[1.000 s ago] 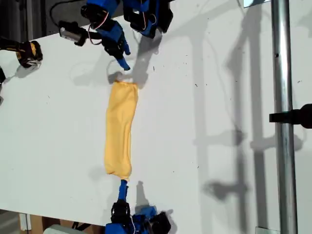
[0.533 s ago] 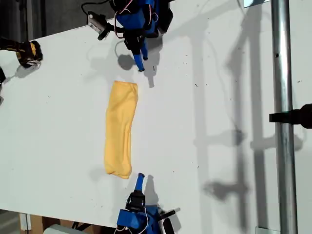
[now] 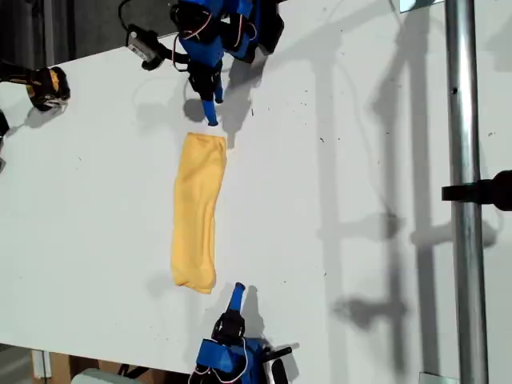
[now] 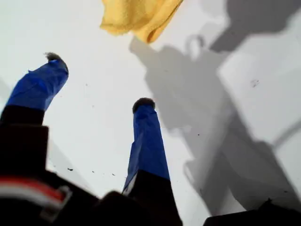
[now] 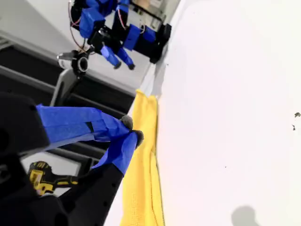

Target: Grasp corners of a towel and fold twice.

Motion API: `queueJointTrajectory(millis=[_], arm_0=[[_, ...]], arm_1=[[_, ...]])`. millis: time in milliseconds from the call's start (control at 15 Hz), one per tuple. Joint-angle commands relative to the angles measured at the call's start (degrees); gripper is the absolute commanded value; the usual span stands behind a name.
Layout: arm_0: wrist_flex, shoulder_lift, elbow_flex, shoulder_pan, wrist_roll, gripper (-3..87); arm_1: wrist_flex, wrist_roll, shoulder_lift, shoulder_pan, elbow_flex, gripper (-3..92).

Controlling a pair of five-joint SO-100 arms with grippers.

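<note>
Where the white table [image 3: 336,160] reaches the exterior view's left, a yellow and black power drill [image 3: 46,86] lies by the far edge, well apart from everything else.

Right of it, about a third of the way across that view, the towel [image 3: 197,212] lies flat as a long, narrow yellow-orange strip. It runs from the far side toward the near side, its far end squared off and its near end rounded. No claw touches it.

Just right of the strip's far end, my first gripper [image 3: 210,118] points down toward that end, close to it but apart from it. In the first wrist view its two blue-taped fingers [image 4: 146,141] stand spread with bare table between them, and the towel's end lies beyond the tips.

A little further right, off the towel's near end, my second gripper [image 3: 238,286] sits over bare table beside that end's corner. In the second wrist view its blue tips are pressed together on nothing, with the cloth stretching away alongside them.

Near the exterior view's right, a metal pole [image 3: 462,200] crosses the scene from far to near, carrying a black clamp [image 3: 484,192].
</note>
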Motion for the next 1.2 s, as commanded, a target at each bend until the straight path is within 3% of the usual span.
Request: queueJointTrajectory(millis=[0,133,533,933,1133], arm_0=[[-1.41,0.35,-0.44,0.70,-0.70,-1.3],[-1.32,0.35,-0.53,1.58,-1.23,-1.3],[-0.88,0.35,-0.18,2.11,-2.37,-1.3],[-0.26,0.35,0.26,2.55,-3.87,-1.3],[-0.09,0.35,0.44,2.90,-4.31,-1.3]], arm_1=[[-9.23,-3.69,-26.46,2.64,-11.60,33.3],[-13.80,-6.15,-37.27,5.36,-16.44,34.0],[-17.23,-6.24,-56.78,11.34,-24.87,35.6],[-18.28,-5.89,-84.02,7.82,-45.79,38.0],[-16.35,-6.42,-89.74,6.06,-53.26,31.3]])
